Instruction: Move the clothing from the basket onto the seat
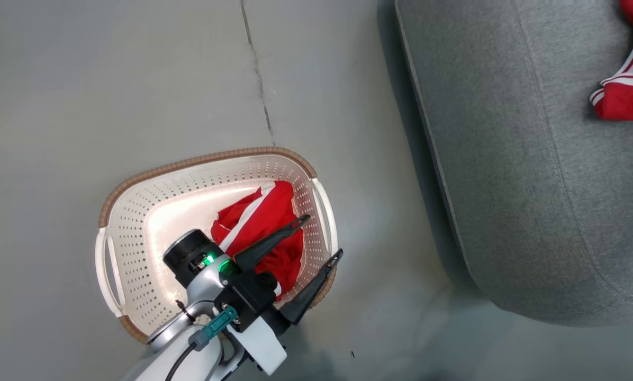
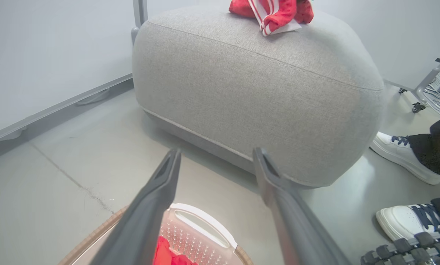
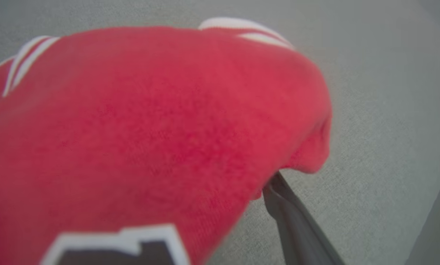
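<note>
Grey floor (image 1: 110,79) w/ crack (image 1: 258,79); seat (image 1: 533,159) rt of basket (image 1: 131,233).

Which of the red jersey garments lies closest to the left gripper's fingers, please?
The crumpled red jersey inside the cream perforated plastic basket, just under the left gripper; the other red garment lies on the grey fabric seat.

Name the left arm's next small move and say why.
Probably lower the left gripper onto the red garment in the basket and close on it. Its fingers are spread with nothing between them, over the basket's right end; that garment lies inside, while another garment lies on the seat.
</note>
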Controlling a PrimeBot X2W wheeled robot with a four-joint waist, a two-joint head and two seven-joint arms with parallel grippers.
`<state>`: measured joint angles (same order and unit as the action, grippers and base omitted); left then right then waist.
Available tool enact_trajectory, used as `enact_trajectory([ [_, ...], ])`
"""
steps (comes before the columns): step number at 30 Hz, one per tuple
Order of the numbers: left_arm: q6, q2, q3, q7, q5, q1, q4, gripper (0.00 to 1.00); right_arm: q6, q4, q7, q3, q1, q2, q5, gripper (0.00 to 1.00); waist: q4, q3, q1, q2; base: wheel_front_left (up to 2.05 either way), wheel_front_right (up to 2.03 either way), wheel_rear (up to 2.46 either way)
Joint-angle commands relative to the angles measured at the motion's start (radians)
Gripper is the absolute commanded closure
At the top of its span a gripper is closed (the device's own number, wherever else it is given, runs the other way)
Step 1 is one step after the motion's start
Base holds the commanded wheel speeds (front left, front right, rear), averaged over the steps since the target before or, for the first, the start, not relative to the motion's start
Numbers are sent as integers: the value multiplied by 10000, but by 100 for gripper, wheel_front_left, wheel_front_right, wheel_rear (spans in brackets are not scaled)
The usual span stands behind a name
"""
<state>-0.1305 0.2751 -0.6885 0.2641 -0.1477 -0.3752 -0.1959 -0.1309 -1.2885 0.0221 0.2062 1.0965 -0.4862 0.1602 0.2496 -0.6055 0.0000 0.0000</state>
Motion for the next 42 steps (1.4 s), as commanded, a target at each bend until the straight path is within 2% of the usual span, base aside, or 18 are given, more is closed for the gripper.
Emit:
enact_trajectory([
  [1, 0, -27, -23, 5, -120, 102, 50, 0, 1, -7, 435, -90, 78, -70, -21, 0, 69, 338, 0, 0, 0, 0, 0],
  [10, 0, -530, -199, 4, -421, 386, 54, 0, 1, -16, 2453, -741, 344, -287, 239, 0, 55, 1499, 0, 0, 0, 0, 0],
  [14, 0, -787, -198, 4, -503, 547, 112, 0, 1, 118, 3429, -1087, 432, -104, 866, 0, 38, 2032, 0, 0, 0, 0, 0],
  [22, 0, -1292, -41, 4, -593, 979, 87, 0, 1, 1708, 4390, -2425, -247, -189, 2539, 0, -51, 3201, 0, 0, 0, 0, 0],
  [26, 0, -1530, 207, 4, -629, 1298, 63, 0, 0, 3375, 4570, -3135, -946, -249, 4366, 0, -88, 3755, 0, 0, 0, 0, 0],
  [30, 0, -1815, 490, 4, -698, 1607, 130, 0, 0, 5317, 3955, -3878, -1906, -801, 6013, 0, -227, 4244, 0, 0, 0, 0, 0],
  [34, 0, -1971, 877, 3, -621, 1885, 118, 0, -3, 6880, 2218, -4564, -2781, -1057, 7186, 0, -349, 4670, 0, 0, 0, 0, 0],
  [42, 0, -2164, 1792, 4, -447, 2315, 233, 0, -5, 8521, -946, -6263, -4122, -1446, 7772, 0, -1006, 5467, 0, 0, 0, 0, 0],
])
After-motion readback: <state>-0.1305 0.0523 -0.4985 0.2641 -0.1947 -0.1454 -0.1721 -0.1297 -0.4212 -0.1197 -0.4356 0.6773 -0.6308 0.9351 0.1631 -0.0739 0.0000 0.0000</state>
